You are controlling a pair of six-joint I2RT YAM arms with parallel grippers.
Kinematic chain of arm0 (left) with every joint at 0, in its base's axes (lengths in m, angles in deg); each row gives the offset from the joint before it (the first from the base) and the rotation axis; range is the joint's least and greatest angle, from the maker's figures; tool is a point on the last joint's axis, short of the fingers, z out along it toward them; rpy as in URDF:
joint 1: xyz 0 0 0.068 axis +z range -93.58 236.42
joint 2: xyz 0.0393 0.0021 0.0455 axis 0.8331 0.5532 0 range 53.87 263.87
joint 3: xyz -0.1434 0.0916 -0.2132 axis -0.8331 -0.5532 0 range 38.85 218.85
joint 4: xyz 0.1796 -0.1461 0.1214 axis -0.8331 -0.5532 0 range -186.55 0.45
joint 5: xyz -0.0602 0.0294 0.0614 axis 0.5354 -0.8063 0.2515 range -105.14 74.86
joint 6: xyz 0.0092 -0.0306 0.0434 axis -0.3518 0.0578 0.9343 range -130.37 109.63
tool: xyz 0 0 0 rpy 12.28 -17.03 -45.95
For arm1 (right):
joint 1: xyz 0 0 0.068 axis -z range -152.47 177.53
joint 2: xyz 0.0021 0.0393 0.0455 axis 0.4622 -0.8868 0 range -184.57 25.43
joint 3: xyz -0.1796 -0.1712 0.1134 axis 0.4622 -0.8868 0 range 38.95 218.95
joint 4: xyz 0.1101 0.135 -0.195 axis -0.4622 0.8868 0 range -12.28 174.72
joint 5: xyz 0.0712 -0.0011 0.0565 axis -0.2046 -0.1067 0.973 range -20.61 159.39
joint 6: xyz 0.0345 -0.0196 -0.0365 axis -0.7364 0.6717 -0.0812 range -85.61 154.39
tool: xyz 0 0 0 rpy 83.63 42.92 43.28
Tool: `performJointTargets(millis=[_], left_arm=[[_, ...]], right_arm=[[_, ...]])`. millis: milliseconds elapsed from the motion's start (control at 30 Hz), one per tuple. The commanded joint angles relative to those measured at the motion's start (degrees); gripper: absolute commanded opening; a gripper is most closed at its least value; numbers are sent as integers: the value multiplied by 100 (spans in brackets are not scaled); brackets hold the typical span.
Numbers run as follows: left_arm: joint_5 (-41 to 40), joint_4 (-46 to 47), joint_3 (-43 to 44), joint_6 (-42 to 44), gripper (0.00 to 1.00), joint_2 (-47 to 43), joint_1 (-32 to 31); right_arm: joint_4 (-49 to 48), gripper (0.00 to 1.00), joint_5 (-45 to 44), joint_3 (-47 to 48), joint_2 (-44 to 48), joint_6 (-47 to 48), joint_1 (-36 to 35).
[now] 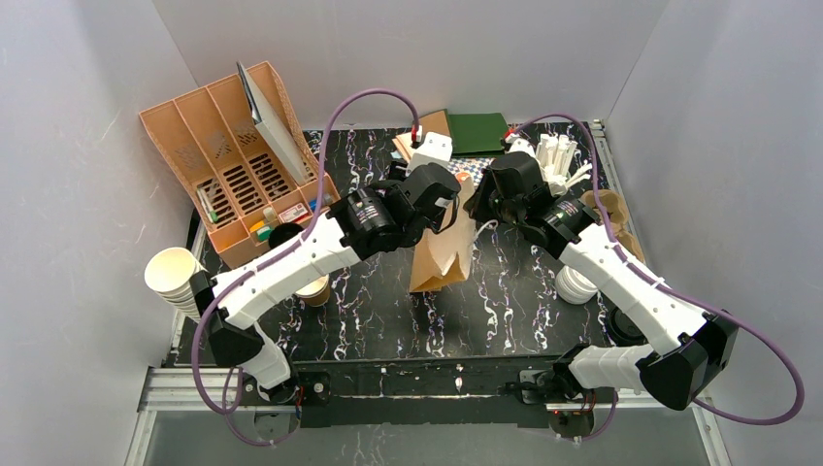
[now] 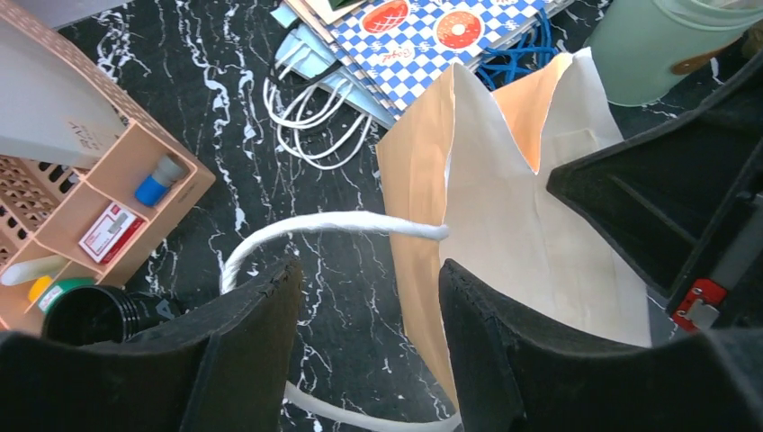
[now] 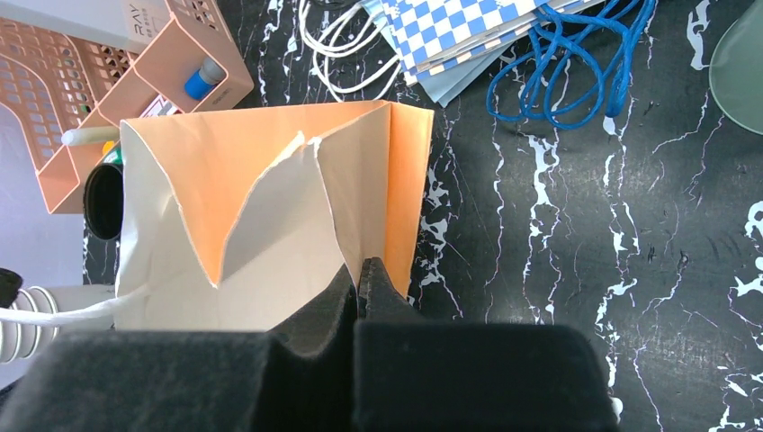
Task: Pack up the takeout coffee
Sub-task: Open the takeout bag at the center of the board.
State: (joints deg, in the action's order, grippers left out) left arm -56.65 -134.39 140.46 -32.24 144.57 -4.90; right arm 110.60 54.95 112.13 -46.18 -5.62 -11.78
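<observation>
A tan paper bag (image 1: 442, 254) stands open at the table's middle. My right gripper (image 3: 360, 273) is shut on the bag's right rim (image 3: 400, 180) and holds it open. My left gripper (image 2: 369, 306) is open and straddles the bag's left wall (image 2: 418, 225), with the white cord handle (image 2: 297, 229) looped between its fingers (image 2: 256, 342). A small tan paper cup (image 1: 312, 289) stands on the table, partly hidden under my left arm. A stack of white lids (image 1: 576, 283) sits to the right of the bag. The inside of the bag (image 3: 270, 270) shows only pale paper.
A peach desk organiser (image 1: 233, 155) stands back left, with a black cup (image 1: 283, 234) in front of it. A stack of cream cups (image 1: 173, 277) lies at the left edge. Checkered papers (image 2: 432, 36), white cords, a blue cord (image 3: 576, 63) and a mint-green container (image 2: 657, 36) lie behind the bag.
</observation>
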Motion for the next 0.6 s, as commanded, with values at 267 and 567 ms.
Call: performJointTargets(millis=[267, 567], left_arm=[[-20, -224, -46, 58, 62, 31, -20], [500, -173, -155, 69, 58, 195, -16]], right_arm=[[-267, 1, 112, 55, 109, 63, -24], [-265, 1, 196, 107, 144, 20, -25]])
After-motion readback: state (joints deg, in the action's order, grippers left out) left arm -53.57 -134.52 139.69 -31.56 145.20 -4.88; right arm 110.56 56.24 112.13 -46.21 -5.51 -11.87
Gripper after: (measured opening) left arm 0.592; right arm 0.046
